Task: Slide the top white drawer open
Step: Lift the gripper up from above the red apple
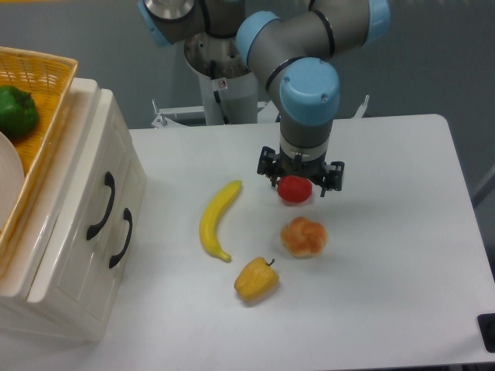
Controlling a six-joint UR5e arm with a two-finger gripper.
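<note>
— Cream-white and glossy, the top white drawer [99, 202] sits flush in the cabinet [77, 255] at the left edge of the table [387, 294], its curved black handle [101, 205] facing right. It looks fully closed, and so does the lower drawer [120, 238] just below it.

— And the arm?

— Well apart from it. The gripper [300, 175] hangs over the middle of the table, directly above the red tomato [295, 188], with its two fingers spread wide on either side. I cannot tell whether it touches the fruit; it holds nothing that I can see.

— So which step are we in?

— I'd judge the approach: nothing has been done to the drawer yet. The reach to the handle is all ahead.

— What does that reach need?

— A move left across the table, passing over or around the banana [215, 220], which lies between gripper and cabinet. The orange pastry [304, 236] and yellow pepper [256, 280] sit nearer and should be out of the path. Then the fingers must be turned to hook or pinch the upper handle, not the lower one close beside it, and pull rightward, straight out of the cabinet.

— Anything on top to mind?

— A wicker basket [46, 73] with a green pepper [17, 111]; a skewed pull might jolt it.
</note>
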